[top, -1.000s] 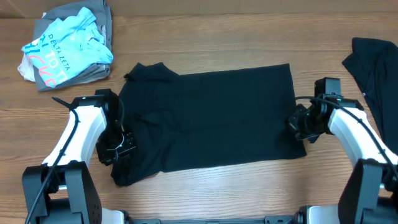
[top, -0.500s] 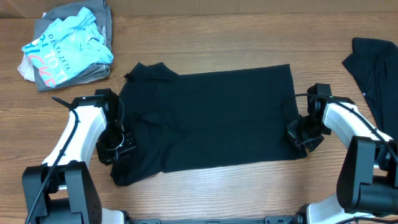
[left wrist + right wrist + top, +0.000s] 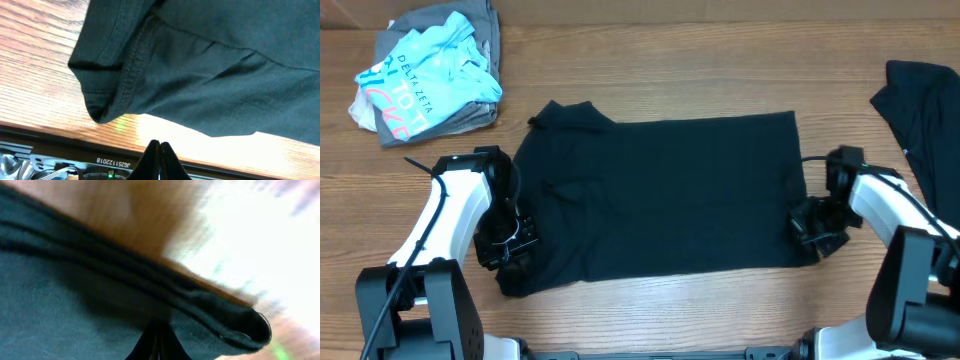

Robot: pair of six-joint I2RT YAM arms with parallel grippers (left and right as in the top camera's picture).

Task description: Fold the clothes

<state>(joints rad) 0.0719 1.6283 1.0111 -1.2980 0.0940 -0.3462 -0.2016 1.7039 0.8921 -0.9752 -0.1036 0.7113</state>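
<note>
From overhead, the left claw [image 3: 512, 252] sits low on the near left corner of the black T-shirt [image 3: 660, 195], and the right claw [image 3: 815, 230] sits at the shirt's near right corner. From this height I cannot tell how either one's fingers stand. The shirt lies spread flat across the middle of the bench [image 3: 650, 310], its left end bunched and rumpled. A pile of clothes [image 3: 425, 75] with a light blue top uppermost sits in the far left corner. A second black garment [image 3: 925, 110] lies at the right edge, well apart from the shirt.

In the left wrist view, the left claw [image 3: 160, 146] is pinched fully closed, with nothing visible between its fingers. Its tip lies over bare wood just short of the shirt's stitched hem [image 3: 130, 75].

The right wrist view is blurred. The right claw [image 3: 157, 325] is pressed closed, its tip pressing on top of the cloth near the shirt's doubled-over edge [image 3: 215, 315], not gripping it.
</note>
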